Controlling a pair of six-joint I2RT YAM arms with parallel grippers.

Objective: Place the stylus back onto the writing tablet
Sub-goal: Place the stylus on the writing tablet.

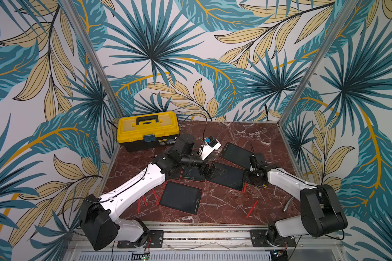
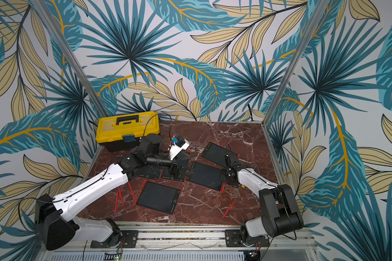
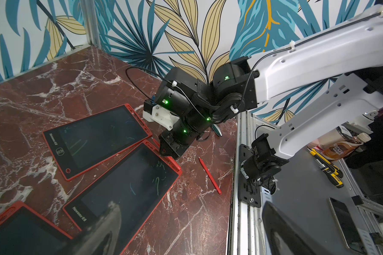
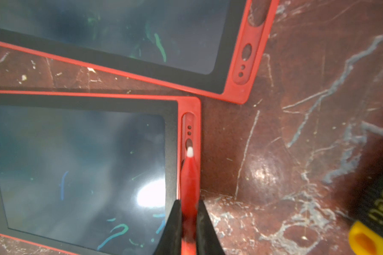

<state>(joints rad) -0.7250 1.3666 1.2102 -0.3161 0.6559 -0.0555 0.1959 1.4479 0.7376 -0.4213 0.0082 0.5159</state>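
While left hand (image 2: 182,172) gapes, right hand (image 4: 188,206) pinches stylus (image 4: 189,176)

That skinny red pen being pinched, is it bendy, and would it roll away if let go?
Probably stiff: the stylus juts straight from the right end effector. Likely light, being so thin. It might roll, though the tablet groove should cradle it.

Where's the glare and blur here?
Right wrist view: white glare blob on the red-framed black writing tablet, red white-tipped stylus smeared near the right gripper. Left wrist view: fingers of the left gripper out of focus. Both top views: no obvious glare.
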